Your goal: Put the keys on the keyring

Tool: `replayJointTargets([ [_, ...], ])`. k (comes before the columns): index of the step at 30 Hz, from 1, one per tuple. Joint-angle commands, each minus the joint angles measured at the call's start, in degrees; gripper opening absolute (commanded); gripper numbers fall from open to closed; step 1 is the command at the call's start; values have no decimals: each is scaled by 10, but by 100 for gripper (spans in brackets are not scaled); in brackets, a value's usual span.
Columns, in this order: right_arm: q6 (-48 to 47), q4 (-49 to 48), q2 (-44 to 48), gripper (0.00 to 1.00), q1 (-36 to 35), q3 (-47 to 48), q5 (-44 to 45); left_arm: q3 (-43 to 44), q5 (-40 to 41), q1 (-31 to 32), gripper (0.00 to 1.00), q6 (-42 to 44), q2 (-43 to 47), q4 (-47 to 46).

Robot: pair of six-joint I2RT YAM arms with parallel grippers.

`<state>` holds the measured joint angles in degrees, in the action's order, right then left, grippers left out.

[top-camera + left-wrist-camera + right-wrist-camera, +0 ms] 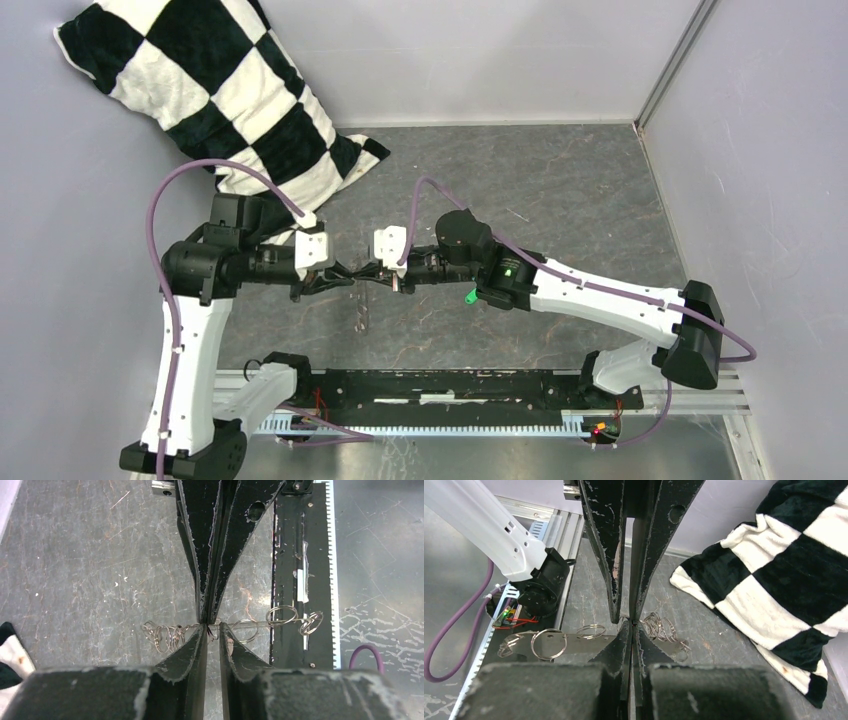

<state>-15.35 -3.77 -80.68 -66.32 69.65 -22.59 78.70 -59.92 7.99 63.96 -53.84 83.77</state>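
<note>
The keyring (574, 643) is a silvery metal strip strung with wire rings. It is held off the table, and in the left wrist view I see it edge-on as a thin line (250, 625). My right gripper (631, 623) is shut on its middle. My left gripper (213, 626) faces it tip to tip, its jaws a narrow gap apart with a small ring between them. In the top view the left gripper (352, 272) and right gripper (383, 274) meet above mid-table. A small bright green piece, the keys (470, 295), shows beside the right wrist.
A black-and-white checked pillow (230, 100) lies at the back left, close behind the left arm. A black rail with a toothed strip (450, 385) runs along the near edge between the arm bases. Grey walls enclose the table on three sides.
</note>
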Motion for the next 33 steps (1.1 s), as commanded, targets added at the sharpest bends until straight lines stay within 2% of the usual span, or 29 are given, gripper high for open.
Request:
replayJointTargets([
  [1,-13,-55,10,0,-10,31,20,1,-24,8,25,-4,13,2],
  [3,-16,-57,15,0,-11,26,26,-2,-17,8,39,-7,16,2],
  [6,-15,-58,18,0,-11,25,25,-5,-9,8,44,-19,21,-11],
  [9,-13,-58,18,0,-13,25,23,-10,-4,8,43,-48,26,-37],
  [13,-12,-57,18,0,-16,25,20,-22,2,7,36,-53,34,-51],
  [15,-13,-56,21,0,-17,24,21,-36,20,8,30,-57,39,-62],
  [18,-15,-56,28,1,-19,22,23,-52,49,7,29,-71,43,-76],
  [21,-16,-56,29,0,-21,22,23,-53,49,8,30,-76,40,-79],
  [23,-17,-56,27,0,-22,22,23,-50,42,8,35,-85,39,-86],
  [28,-20,-52,26,0,-26,20,25,-42,36,7,35,-107,44,-105],
  [33,-25,-51,26,0,-25,17,36,-35,32,8,40,-109,60,-106],
])
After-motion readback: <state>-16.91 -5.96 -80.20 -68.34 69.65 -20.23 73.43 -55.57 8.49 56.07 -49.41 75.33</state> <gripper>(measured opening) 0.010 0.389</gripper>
